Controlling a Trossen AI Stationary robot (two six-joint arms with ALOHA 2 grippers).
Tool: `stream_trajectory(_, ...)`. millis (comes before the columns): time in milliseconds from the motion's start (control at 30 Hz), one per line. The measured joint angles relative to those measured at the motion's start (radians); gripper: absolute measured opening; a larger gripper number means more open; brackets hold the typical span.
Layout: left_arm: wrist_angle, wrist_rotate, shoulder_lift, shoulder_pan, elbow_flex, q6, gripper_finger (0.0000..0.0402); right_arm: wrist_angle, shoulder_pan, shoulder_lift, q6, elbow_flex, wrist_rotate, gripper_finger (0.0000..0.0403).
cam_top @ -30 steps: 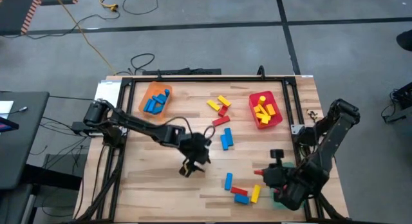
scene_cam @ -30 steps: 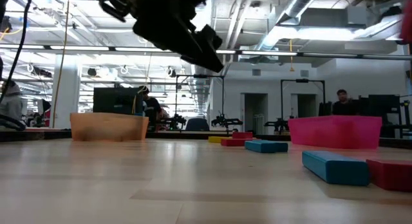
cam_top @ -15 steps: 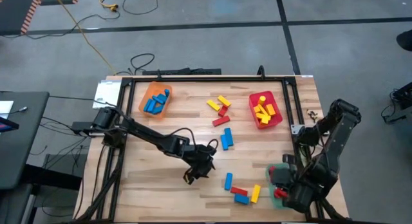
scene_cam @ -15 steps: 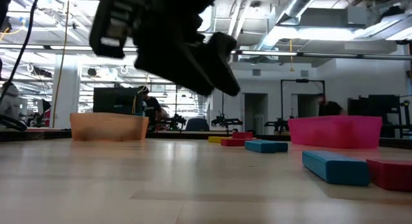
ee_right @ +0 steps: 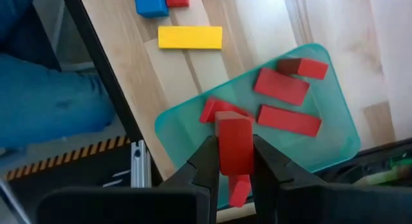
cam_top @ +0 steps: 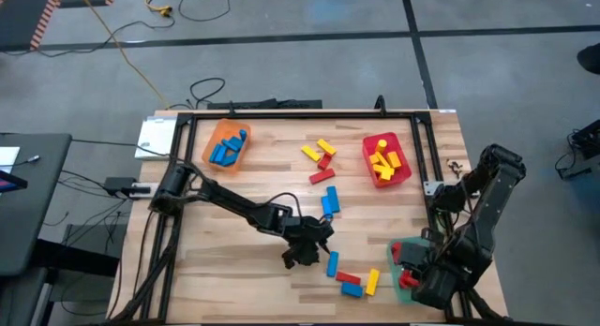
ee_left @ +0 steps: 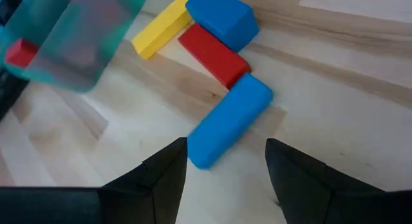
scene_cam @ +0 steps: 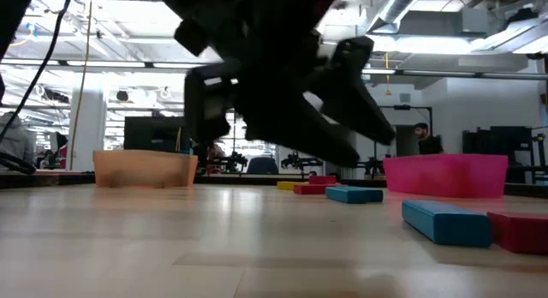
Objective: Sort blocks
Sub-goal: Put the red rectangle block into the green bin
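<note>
Blocks lie scattered over the wooden tabletop [cam_top: 234, 270]. The left claw [cam_top: 305, 254] hangs with its fingers spread wide and empty, just beside a blue block [ee_left: 228, 120] that lies flat on the wood; in the left wrist view that block sits between the two dark fingers [ee_left: 164, 176] and a little ahead of them. Touching its far end is a red block [ee_left: 214, 55], then another blue block [ee_left: 222, 16] and a yellow block [ee_left: 162, 26]. The right claw [ee_right: 235, 166] is closed narrow on a red block [ee_right: 234, 144] held upright over the teal tray [ee_right: 335, 114] at the tabletop's near right corner, where several more red blocks [ee_right: 281, 86] lie flat. Blue blocks fill the orange tray [cam_top: 228, 144] at the far left, yellow ones the red tray [cam_top: 386, 158] at the far right, though one piece there may be red. More loose blocks [cam_top: 322, 162] lie between those two trays
</note>
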Motion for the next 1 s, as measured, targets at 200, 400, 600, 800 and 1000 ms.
stream_trajectory(200, -0.154, 0.013, 0.096, 0.005, 0.156, 0.053, 0.0206, 0.012, 0.000, 0.000, 0.056, -0.028, -0.011, 0.0074)
stream_trajectory(400, -0.270, 0.013, 0.130, 0.005, 0.253, 0.126, 0.0206, 0.032, 0.000, 0.001, 0.080, -0.085, -0.067, 0.0074)
stream_trajectory(600, -0.294, 0.030, 0.132, 0.005, 0.266, 0.191, 0.0206, 0.061, -0.012, 0.001, 0.071, -0.144, -0.073, 0.0074)
stream_trajectory(800, -0.279, 0.065, 0.130, 0.004, 0.266, 0.208, 0.0206, 0.122, -0.042, 0.001, 0.049, -0.202, -0.085, 0.0074)
stream_trajectory(1000, -0.265, 0.130, 0.136, 0.008, 0.266, 0.203, 0.0206, 0.105, -0.075, 0.001, 0.041, -0.206, -0.102, 0.0074)
